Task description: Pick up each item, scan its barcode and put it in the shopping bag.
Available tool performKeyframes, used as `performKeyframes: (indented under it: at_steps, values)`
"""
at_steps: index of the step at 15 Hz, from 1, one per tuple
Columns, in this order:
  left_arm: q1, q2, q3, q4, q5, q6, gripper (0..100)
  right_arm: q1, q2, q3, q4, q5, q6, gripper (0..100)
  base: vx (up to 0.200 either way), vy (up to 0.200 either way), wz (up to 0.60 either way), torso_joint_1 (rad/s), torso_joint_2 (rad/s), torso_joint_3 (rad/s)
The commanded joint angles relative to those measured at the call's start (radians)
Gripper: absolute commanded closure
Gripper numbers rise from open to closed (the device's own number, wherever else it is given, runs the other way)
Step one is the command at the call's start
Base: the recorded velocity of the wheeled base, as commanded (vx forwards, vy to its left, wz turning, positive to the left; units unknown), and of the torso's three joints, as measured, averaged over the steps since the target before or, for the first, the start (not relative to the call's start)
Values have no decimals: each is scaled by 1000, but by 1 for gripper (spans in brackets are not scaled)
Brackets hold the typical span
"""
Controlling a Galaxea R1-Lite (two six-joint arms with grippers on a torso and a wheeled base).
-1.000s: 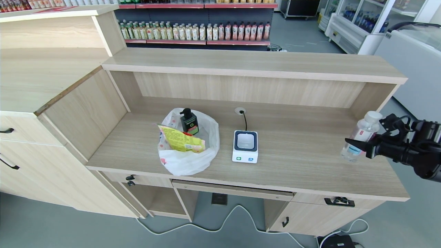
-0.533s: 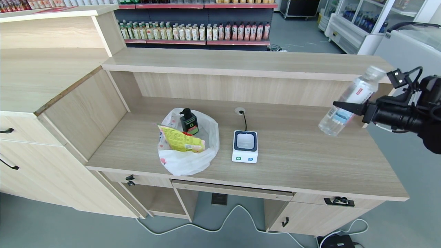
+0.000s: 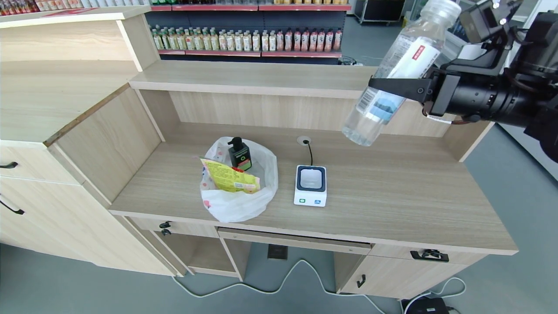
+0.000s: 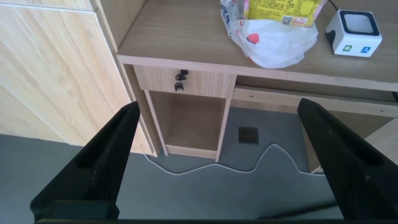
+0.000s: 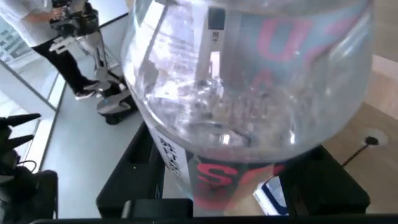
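Right fingers (image 3: 393, 84) clamped mid-body on tilted water bottle (image 3: 409, 49), cap uppermost; left fingers (image 4: 99, 163) spread wide.

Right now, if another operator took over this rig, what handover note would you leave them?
The right gripper is shut on the water bottle, held tilted, cap up, high above the right side of the counter.
The left gripper is open and empty, raised in front of the counter's left part.
The white shopping bag sits on the counter with the scanner just to its right.
Done: the black pump bottle and the yellow snack packet are in the bag.
Left: bring the water bottle's barcode over the scanner, then put it in the bag.
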Motion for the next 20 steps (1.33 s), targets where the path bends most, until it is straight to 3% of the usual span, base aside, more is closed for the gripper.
performKeyframes:
  at_steps: [1, 10, 15, 20]
  values:
    - [0, 0, 0, 0, 0, 0, 0, 109, -95, 14, 30, -4, -1, 100, 0, 0, 0, 0, 0, 0]
    - [0, 0, 0, 0, 0, 0, 0, 314, -296, 233, 151, -6, -2, 100, 0, 0, 0, 0, 0, 0]
    - [0, 0, 0, 0, 0, 0, 0, 349, -337, 219, 317, -6, -4, 100, 0, 0, 0, 0, 0, 0]
    - [0, 0, 0, 0, 0, 0, 0, 377, -389, 116, 576, -6, -50, 100, 0, 0, 0, 0, 0, 0]
